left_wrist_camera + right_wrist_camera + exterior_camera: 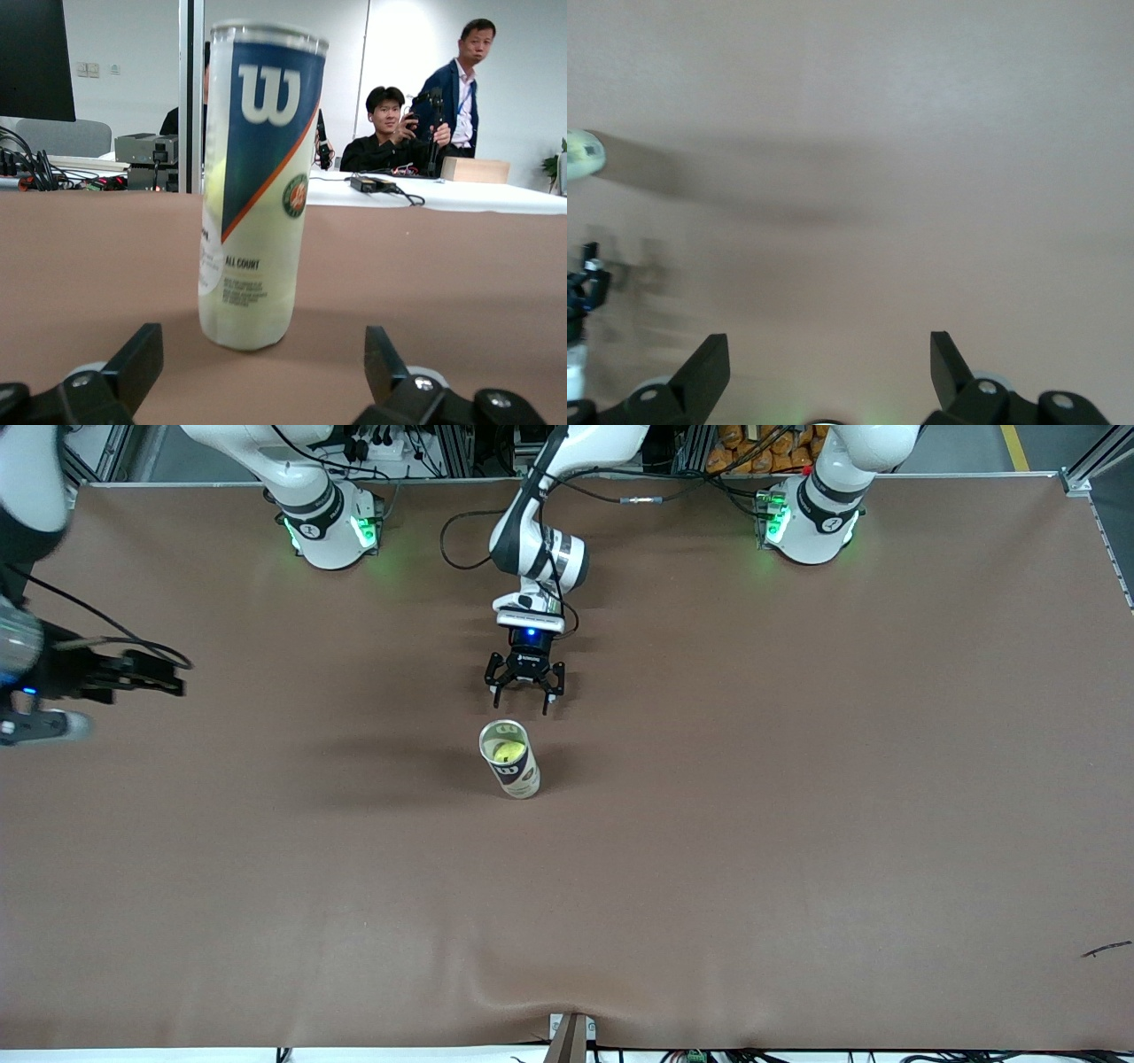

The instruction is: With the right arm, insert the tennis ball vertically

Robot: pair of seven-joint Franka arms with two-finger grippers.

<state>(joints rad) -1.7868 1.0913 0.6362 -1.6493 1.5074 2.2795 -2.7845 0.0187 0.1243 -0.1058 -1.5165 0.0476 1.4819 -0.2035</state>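
An open tennis ball can [514, 769] stands upright on the brown table [797, 824], with a yellow-green tennis ball [507, 753] inside it. My left gripper [524, 689] is open and empty, low by the table beside the can and apart from it. The left wrist view shows the can [257, 195] between and ahead of my open left gripper [261, 363]. My right gripper [175, 677] is open and empty, high over the table toward the right arm's end. In the right wrist view the right gripper [828, 363] looks down on bare table, with the can [580, 153] at the frame's edge.
A black cable [456, 549] loops on the table near the arm bases. A small dark mark [1107, 950] lies near the front corner at the left arm's end. People [390, 128] are at a white table past the table's edge.
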